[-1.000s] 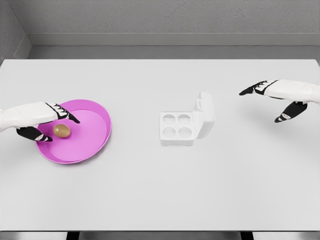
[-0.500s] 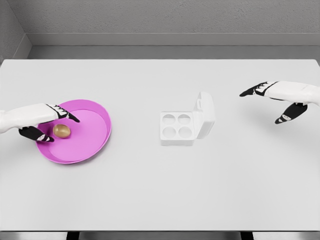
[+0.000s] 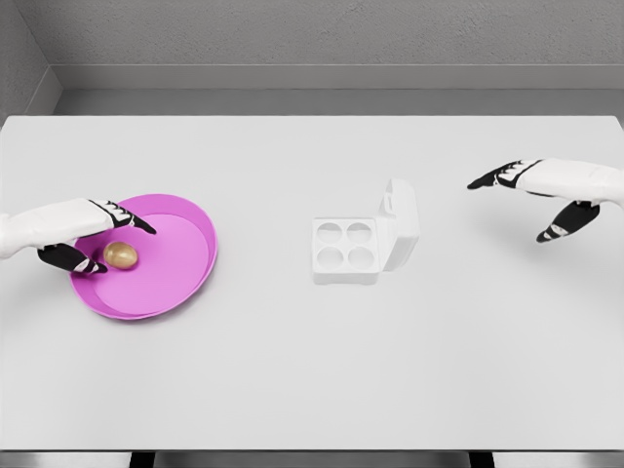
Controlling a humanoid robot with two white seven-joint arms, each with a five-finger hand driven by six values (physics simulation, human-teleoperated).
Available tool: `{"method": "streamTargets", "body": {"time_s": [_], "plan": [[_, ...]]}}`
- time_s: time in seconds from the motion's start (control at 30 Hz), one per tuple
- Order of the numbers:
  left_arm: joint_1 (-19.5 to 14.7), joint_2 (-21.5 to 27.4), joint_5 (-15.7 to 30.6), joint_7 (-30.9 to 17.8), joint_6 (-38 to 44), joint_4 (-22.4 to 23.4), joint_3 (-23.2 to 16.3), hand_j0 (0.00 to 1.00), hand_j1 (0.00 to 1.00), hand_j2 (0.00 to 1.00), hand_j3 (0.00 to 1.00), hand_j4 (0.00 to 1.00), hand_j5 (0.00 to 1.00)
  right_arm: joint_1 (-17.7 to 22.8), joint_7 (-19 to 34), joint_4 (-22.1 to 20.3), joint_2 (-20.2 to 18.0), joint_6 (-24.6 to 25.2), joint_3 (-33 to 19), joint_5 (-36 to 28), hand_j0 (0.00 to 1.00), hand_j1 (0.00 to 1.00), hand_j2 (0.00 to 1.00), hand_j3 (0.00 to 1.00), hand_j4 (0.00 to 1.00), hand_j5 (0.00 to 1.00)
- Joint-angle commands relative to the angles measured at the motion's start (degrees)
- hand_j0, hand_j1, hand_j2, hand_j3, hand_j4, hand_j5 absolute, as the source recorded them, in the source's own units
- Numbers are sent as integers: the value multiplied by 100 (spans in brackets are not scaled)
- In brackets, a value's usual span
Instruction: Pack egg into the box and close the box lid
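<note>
While the small brown egg point(image 3: 121, 254) is sat in the shallow pink plastic dish point(image 3: 185, 265), it's flanked by the left hand point(image 3: 80, 240), fingers spread, nothing gripped. Over by the table's point(image 3: 312, 370) right edge, the right hand point(image 3: 544, 191) is held open too, well apart from the white four-cup egg box point(image 3: 345, 250), whose lid point(image 3: 401, 223) is propped up.

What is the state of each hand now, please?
Left hand: open around the egg in the pink plate, not gripping it yet.
Right hand: open, holding nothing, above the table.
</note>
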Motion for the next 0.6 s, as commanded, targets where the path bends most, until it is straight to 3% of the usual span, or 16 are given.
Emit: {"method": "streamTargets", "body": {"time_s": [0.0, 0.57], "plan": [[9, 12, 53, 18, 13, -15, 1, 84, 84, 84, 84, 84, 84, 0, -2, -2, -9, 15, -4, -36, 100, 100, 100, 100, 100, 100], [132, -49, 9, 18, 13, 100, 10, 84, 84, 84, 84, 84, 84, 9, -2, 7, 0, 15, 22, -36, 100, 100, 100, 100, 100, 100]]}}
